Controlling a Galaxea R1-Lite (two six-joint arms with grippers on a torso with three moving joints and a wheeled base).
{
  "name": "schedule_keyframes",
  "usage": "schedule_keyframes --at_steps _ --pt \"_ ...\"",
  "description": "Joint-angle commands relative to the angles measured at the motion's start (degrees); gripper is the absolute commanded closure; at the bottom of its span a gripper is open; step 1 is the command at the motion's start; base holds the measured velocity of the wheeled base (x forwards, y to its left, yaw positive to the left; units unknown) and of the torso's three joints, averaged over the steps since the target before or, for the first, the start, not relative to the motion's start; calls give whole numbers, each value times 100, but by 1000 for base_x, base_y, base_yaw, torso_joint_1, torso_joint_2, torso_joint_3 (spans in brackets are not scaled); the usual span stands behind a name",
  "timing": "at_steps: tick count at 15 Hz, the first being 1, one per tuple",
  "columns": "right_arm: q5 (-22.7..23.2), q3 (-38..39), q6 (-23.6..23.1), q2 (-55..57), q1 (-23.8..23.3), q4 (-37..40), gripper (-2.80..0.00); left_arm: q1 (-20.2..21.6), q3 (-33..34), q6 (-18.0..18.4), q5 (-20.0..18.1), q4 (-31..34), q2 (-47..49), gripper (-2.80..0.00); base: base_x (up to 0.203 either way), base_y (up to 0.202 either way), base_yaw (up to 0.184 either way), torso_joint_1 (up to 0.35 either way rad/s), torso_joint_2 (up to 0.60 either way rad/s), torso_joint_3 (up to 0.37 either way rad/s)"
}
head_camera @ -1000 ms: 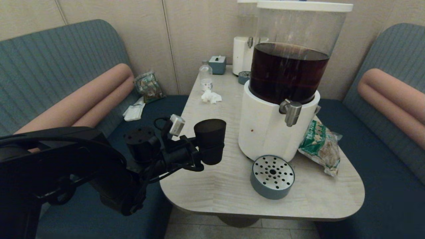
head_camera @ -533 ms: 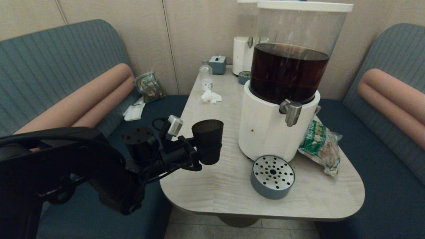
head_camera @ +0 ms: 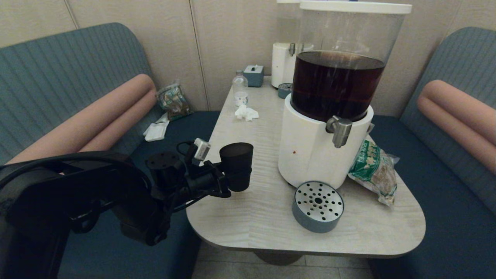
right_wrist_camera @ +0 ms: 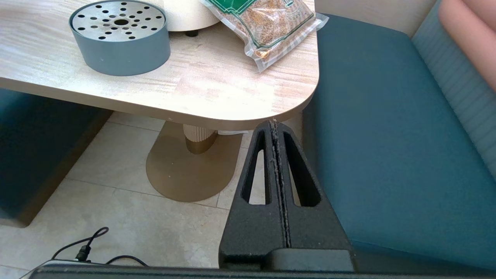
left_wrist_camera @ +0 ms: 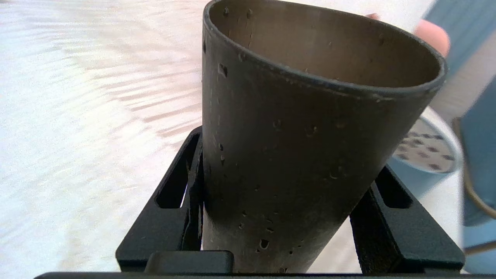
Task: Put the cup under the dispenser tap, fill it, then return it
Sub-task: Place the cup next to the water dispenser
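Note:
The dark brown-black cup (head_camera: 236, 166) hangs upright over the table's left edge, with my left gripper (head_camera: 231, 182) shut on its lower half. Seen from the left wrist, the cup (left_wrist_camera: 306, 147) fills the view between the two black fingers (left_wrist_camera: 182, 201), and its inside looks empty. The brushed-steel dispenser tap (head_camera: 340, 130) juts from the white base of the big dispenser (head_camera: 324, 147) holding dark liquid, well to the right of the cup. Below the tap stands a round grey drip tray (head_camera: 317, 206). My right gripper (right_wrist_camera: 276, 124) is shut and parked below the table's near right corner.
A green snack bag (head_camera: 375, 170) lies right of the dispenser. At the table's far end stand a small clear bottle (head_camera: 240, 88), a crumpled tissue (head_camera: 246, 112), a tissue box (head_camera: 254, 74) and a smaller dispenser (head_camera: 283, 62). Blue benches flank the table (head_camera: 252, 221).
My left gripper has carried the cup a little to the left and downward, away from the dispenser. The right arm has not moved.

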Motion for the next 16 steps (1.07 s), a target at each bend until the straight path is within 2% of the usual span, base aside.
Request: schedule_keyframes --at_steps 1,6,16 --pt "5 0 -7 7 1 2 0 202 -267 -16 -20 -49 315 0 0 0 0 0 0 0" --pt "5 8 -7 7 1 2 0 521 -705 -39 -34 -49 698 0 0 0 0 0 0 0" --pt "5 4 -7 7 1 2 0 530 -739 -21 -26 -49 775 0 0 0 0 0 0 0"
